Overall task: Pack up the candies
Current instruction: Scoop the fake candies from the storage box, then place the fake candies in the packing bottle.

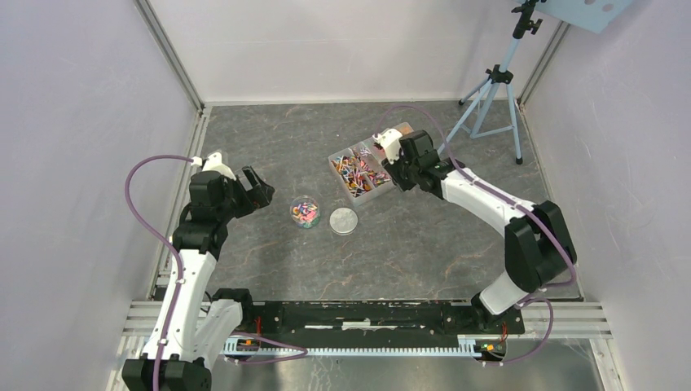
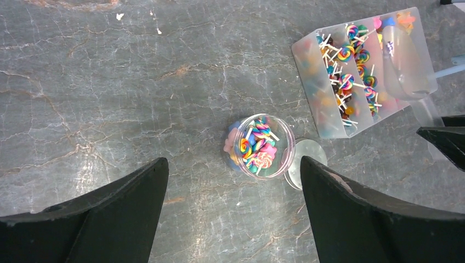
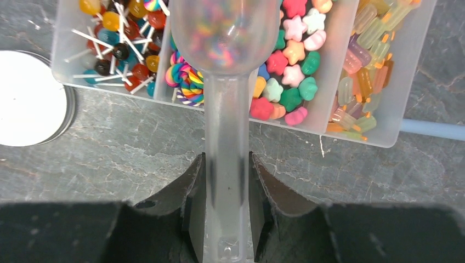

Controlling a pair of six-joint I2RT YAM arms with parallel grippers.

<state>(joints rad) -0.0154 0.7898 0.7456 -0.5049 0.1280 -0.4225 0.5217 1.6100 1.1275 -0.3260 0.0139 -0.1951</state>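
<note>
- Bench [image 1: 407, 252]: grey, marbled. It carries everything listed below.
- Box [image 3: 395, 109]: clear plastic, divided, at the far middle of the bench. I count four compartments: ball lollipops, rainbow swirl lollipops, star-shaped sweets, and pale oblong pieces.
- Candies [image 3: 290, 82]: most sit in the box. A smaller lot is in the jar.
- Jar [image 2: 263, 145]: small, round, clear and upright, near the box on its near left. It is open, with swirl lollipops and pink pieces well below the rim.
- Lid [image 3: 27, 98]: round, grey metal. It lies flat on the bench just beside the jar, not fitted.
- Scoop [image 3: 227, 33]: clear plastic, with its bowl over the middle compartments of the box. Colours show through the bowl, but I cannot tell whether they are a load or the sweets underneath.
- Right hand [image 3: 226, 164]: closed narrow on the scoop's handle, at the near edge of the box.
- Left hand [image 1: 259, 189]: spread wide and holding nothing, left of the jar and apart from it.
- Progress, my reading: the filling is well on. What is left is any last scoop into the jar, then fitting the lid.
</note>
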